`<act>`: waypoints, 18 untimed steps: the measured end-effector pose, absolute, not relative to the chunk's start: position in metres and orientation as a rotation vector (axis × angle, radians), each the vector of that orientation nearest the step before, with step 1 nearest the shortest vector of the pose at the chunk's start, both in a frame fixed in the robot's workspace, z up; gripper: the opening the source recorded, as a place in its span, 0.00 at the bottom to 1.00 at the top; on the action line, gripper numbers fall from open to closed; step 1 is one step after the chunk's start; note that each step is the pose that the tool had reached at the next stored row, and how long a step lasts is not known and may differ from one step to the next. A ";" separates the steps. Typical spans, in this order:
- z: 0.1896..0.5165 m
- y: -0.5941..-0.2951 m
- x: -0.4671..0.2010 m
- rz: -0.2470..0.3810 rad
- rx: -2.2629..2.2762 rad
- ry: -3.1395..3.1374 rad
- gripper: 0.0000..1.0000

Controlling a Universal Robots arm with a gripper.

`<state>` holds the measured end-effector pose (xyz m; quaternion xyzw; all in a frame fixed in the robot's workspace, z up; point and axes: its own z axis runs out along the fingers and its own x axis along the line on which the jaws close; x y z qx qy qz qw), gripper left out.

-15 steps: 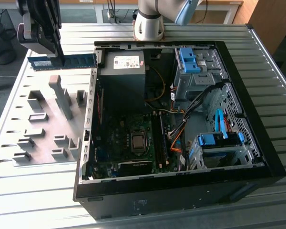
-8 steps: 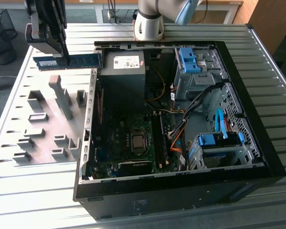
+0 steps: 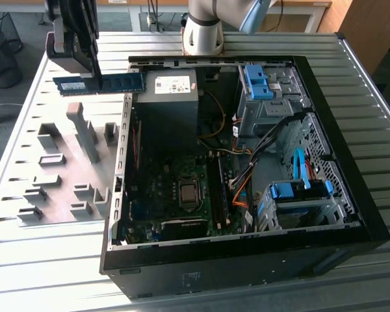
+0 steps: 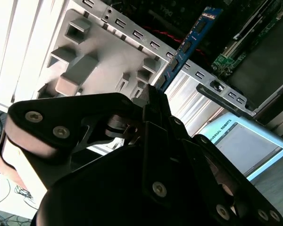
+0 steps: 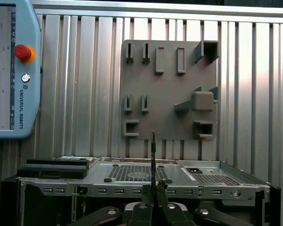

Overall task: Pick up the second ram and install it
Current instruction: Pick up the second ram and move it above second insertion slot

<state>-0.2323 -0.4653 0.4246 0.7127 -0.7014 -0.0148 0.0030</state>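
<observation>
We see a silvery ribbed metal table top [image 3: 364,97] with a soft sheen, and a flat grey plastic fixture plate [image 5: 167,89] that looks matt and smooth. The black computer case [image 3: 247,273] has a matt outer skin and bare, dull-bright sheet metal inside, with glossy blue plastic drive clips [image 3: 257,81]. The blue-green circuit-board ram stick [image 3: 120,82] looks smooth and faintly shiny with matt dark chips, and the black gripper [image 4: 153,95] has a satin finish with bright metal screw heads.
</observation>
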 end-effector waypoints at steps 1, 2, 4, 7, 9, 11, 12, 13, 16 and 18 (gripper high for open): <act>0.425 -0.465 -0.231 -0.046 2.235 -2.199 0.14; 0.425 -0.465 -0.230 -0.046 2.235 -2.199 0.14; 0.425 -0.465 -0.228 -0.046 2.235 -2.199 0.14; 0.425 -0.465 -0.223 -0.046 2.235 -2.199 0.14; 0.425 -0.465 -0.220 -0.046 2.235 -2.199 0.14; 0.425 -0.465 -0.218 -0.046 2.235 -2.199 0.14; 0.425 -0.465 -0.217 -0.046 2.235 -2.199 0.14; 0.425 -0.465 -0.216 -0.046 2.235 -2.199 0.14; 0.425 -0.465 -0.213 -0.046 2.235 -2.199 0.14; 0.425 -0.465 -0.210 -0.046 2.235 -2.199 0.14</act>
